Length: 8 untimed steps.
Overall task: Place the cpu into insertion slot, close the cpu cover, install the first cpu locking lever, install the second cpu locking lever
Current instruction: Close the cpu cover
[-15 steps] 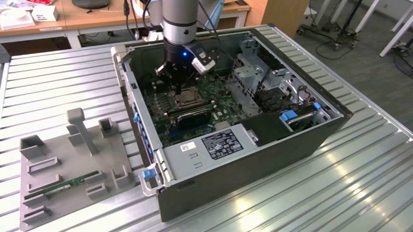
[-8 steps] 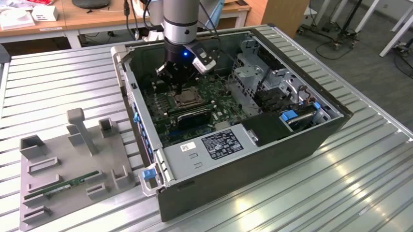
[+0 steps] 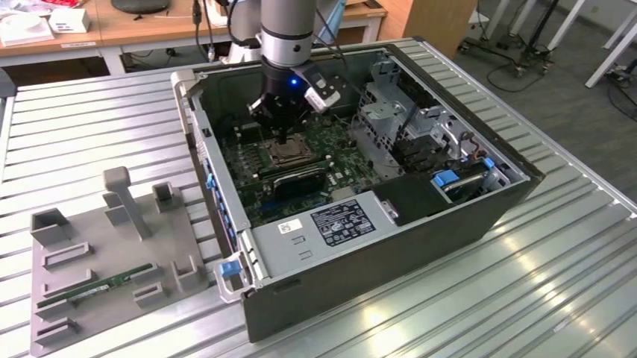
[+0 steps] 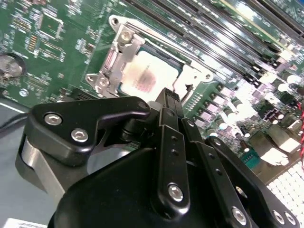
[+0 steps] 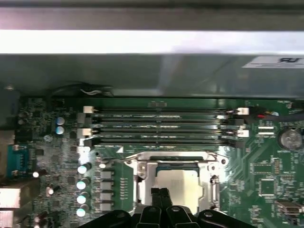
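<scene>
The cpu [image 4: 149,76] [image 5: 178,183] lies flat in the insertion slot [image 3: 283,154] on the green motherboard, silver top up. The silvery cpu cover [image 4: 110,66] [image 5: 142,178] lies down around it, framing its top. A thin metal lever [image 4: 156,45] runs along one edge of the cover. My gripper [image 3: 286,134] [image 4: 169,97] [image 5: 160,194] hangs just above the socket's edge, its black fingers shut together with nothing between them. Whether the tips touch the cover or a lever I cannot tell.
Long memory slots [image 5: 161,126] run beside the socket, and a row of capacitors [image 5: 83,183] stands on another side. The open case's walls [image 3: 214,186], drive cage [image 3: 398,119] and power supply [image 3: 339,224] ring the board. A grey fixture tray [image 3: 100,253] holds a green memory stick [image 3: 98,283].
</scene>
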Motion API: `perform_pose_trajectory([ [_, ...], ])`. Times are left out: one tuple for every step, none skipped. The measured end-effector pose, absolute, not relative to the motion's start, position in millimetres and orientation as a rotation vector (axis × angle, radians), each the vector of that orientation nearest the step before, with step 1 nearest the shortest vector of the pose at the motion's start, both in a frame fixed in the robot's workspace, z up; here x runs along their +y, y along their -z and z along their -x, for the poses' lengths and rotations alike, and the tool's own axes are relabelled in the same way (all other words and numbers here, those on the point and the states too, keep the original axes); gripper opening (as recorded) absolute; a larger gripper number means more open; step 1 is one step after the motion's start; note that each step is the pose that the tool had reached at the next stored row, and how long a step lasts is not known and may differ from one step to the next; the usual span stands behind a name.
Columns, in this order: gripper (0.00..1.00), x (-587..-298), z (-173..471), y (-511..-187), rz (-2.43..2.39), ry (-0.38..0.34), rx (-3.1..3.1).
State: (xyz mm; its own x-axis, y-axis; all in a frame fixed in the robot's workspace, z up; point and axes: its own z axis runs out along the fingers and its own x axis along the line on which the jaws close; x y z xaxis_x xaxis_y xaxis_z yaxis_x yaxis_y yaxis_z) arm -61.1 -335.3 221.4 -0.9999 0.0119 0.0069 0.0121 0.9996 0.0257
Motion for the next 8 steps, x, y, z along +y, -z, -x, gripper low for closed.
perform_pose_trajectory([
  [0.11,-335.3,59.1,-221.4,0.019,0.04,-3.134],
  [0.11,-335.3,57.1,-221.4,0.019,0.04,-3.134],
  [0.11,-335.3,55.2,-221.4,0.019,0.04,-3.134],
  [0.11,-335.3,53.9,-221.4,0.019,0.04,-3.134],
  [0.11,-335.3,53.5,-221.4,0.019,0.04,-3.134],
  [0.11,-335.3,53.6,-221.4,0.018,0.04,-3.134],
  [0.11,-335.3,53.5,-221.4,0.016,0.04,-3.135],
  [0.11,-335.3,53.5,-221.3,0.015,0.041,-3.137],
])
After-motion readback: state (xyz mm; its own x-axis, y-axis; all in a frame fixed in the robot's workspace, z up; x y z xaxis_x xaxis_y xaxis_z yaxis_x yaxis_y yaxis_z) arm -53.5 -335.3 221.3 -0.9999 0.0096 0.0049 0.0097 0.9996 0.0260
